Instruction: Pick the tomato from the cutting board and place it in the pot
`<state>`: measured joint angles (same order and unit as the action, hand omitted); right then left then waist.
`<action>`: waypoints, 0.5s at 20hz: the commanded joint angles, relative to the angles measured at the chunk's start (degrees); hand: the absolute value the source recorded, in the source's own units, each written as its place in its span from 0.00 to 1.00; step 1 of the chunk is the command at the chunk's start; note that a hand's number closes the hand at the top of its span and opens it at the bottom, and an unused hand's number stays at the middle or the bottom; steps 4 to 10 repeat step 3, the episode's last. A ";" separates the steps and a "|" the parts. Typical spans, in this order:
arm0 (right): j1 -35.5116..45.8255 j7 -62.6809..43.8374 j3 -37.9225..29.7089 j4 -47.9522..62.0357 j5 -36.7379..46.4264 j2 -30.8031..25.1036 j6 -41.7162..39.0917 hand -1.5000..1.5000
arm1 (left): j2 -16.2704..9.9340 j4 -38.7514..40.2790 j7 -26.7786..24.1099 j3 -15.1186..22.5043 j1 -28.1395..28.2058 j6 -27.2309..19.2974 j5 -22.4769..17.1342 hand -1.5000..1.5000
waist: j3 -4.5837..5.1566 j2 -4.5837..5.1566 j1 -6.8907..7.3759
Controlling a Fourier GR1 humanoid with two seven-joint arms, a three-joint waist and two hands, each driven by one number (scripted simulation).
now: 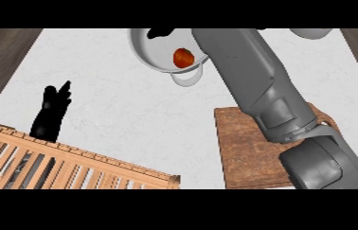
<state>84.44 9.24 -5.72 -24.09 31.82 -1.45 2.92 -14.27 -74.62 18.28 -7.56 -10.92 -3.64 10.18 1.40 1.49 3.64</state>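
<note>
The red-orange tomato [184, 57] lies inside the grey pot [150, 54] at the top of the counter, free of any hand. My right forearm reaches from the lower right up across the pot. Only the black right hand's [162, 32] lower part shows, over the pot's far side at the picture's top; it hangs relaxed and holds nothing, a short way above and left of the tomato. The wooden cutting board [241, 148] lies at the lower right, partly under my arm, with nothing visible on it. At the left, my left hand [52, 108] rests open, fingers up.
A slatted wooden crate [91, 170] fills the lower left corner, just below my left hand. The pot's loop handle [187, 77] sticks out toward me. A pale grey rounded object [312, 33] shows at the top right edge. The counter ends at the left and right corners.
</note>
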 commanded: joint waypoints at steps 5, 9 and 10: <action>1.22 5.43 -7.47 1.55 -5.45 -7.30 0.48 0.00 | -1.13 -2.54 2.67 1.21 -2.24 -0.35 1.86 0.50 | -1.46 0.08 -0.15; 1.22 5.43 -7.47 1.55 -5.45 -7.30 0.48 0.00 | -1.13 -2.54 2.67 1.21 -2.24 -0.35 1.86 0.50 | -1.46 0.08 -0.15; 1.22 5.43 -7.47 1.55 -5.45 -7.30 0.48 0.00 | -1.13 -2.54 2.67 1.21 -2.24 -0.35 1.86 0.50 | -1.46 0.08 -0.15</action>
